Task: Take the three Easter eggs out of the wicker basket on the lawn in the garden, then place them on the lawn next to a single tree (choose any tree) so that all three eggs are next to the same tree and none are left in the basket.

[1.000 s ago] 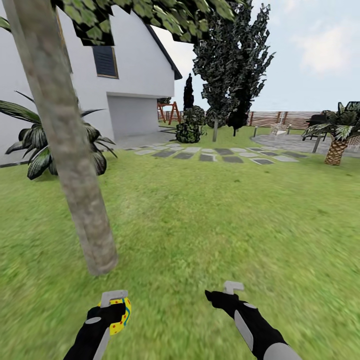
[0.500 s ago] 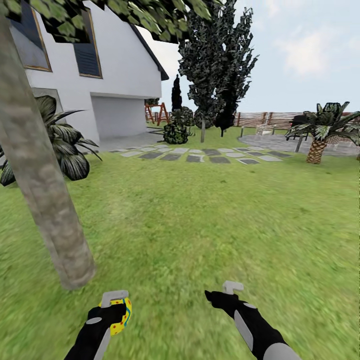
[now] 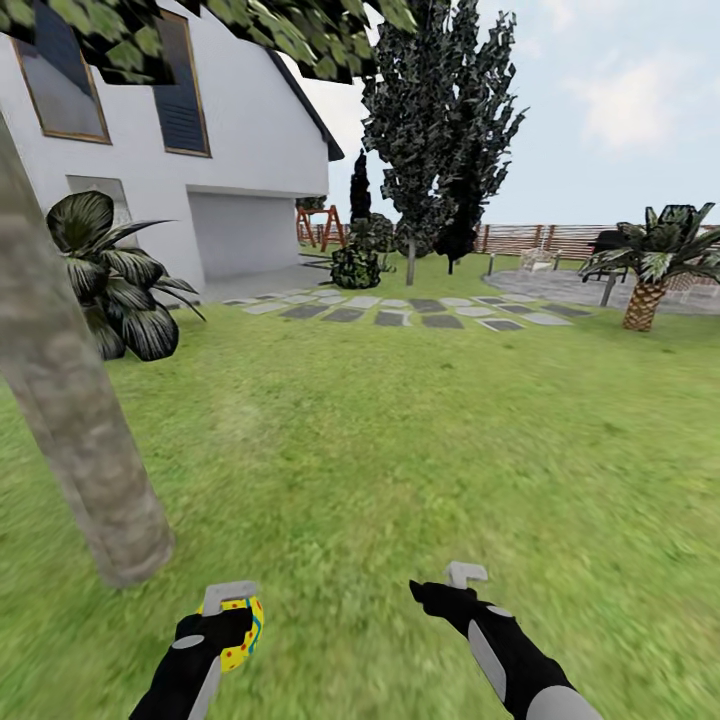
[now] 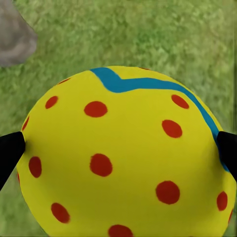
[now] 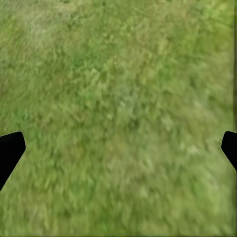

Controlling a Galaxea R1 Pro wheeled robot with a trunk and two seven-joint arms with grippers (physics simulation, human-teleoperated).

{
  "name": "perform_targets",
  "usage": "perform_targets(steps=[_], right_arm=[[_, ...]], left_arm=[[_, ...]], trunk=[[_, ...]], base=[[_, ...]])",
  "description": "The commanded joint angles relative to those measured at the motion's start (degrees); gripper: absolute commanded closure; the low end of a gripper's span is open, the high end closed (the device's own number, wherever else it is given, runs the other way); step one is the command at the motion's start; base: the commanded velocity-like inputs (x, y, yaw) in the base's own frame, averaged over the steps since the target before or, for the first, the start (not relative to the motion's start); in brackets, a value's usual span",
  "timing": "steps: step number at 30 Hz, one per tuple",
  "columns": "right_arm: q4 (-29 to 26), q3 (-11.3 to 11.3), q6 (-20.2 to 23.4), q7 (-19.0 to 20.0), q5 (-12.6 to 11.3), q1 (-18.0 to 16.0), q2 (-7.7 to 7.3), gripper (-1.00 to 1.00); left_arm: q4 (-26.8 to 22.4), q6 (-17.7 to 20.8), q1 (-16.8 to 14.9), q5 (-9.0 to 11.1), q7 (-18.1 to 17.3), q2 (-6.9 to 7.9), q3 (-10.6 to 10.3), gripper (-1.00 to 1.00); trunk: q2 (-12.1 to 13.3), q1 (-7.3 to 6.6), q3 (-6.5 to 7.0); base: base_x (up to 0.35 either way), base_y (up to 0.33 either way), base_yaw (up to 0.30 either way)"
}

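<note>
A yellow Easter egg [image 3: 243, 628] with red dots and a blue-green zigzag sits in my left gripper [image 3: 232, 612], which is shut on it low at the head view's left. The left wrist view has the egg [image 4: 123, 158] large between the two black fingertips [image 4: 9, 150], above the lawn [image 4: 163, 34]. The tree [image 3: 75, 430], a thick mottled grey-brown trunk, stands just ahead and left of that gripper, its base [image 4: 15, 34] close by. My right gripper [image 3: 448, 585] is open over bare lawn [image 5: 118, 108], holding nothing. The wicker basket is out of view.
A low broad-leaved dark plant [image 3: 115, 280] grows behind the trunk by the white house [image 3: 230, 150]. A grey stepping-stone path [image 3: 400, 310] crosses the grass farther off, with dark conical trees [image 3: 430, 130] and a small palm [image 3: 650, 270] beyond. Open lawn [image 3: 420, 430] stretches ahead and right.
The whole picture has shifted, so the camera turned: the trunk now sits farther left in the head view. Both grippers hold the same pose, the egg still in the left one.
</note>
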Motion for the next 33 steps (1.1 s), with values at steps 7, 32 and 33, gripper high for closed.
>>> perform_targets(steps=[7,32,33], right_arm=[[-0.1,-0.3,0.4,0.4,-0.5,0.0,0.05,-1.00],[-0.1,-0.4,0.4,0.4,-0.4,0.0,0.05,-1.00],[-0.1,-0.4,0.4,0.4,-0.4,0.0,0.05,-1.00]], left_arm=[[-0.1,0.3,0.0,0.1,0.2,-0.05,0.1,1.00],[1.8,-0.4,-0.1,0.3,0.1,-0.79,0.1,1.00],[1.8,-0.4,0.0,0.3,0.1,-0.81,0.1,1.00]], trunk=[[0.0,0.02,-0.08],[0.0,0.02,-0.08],[0.0,0.02,-0.08]], base=[[0.151,-0.289,0.160],[0.197,-0.264,0.280],[0.251,-0.234,0.280]])
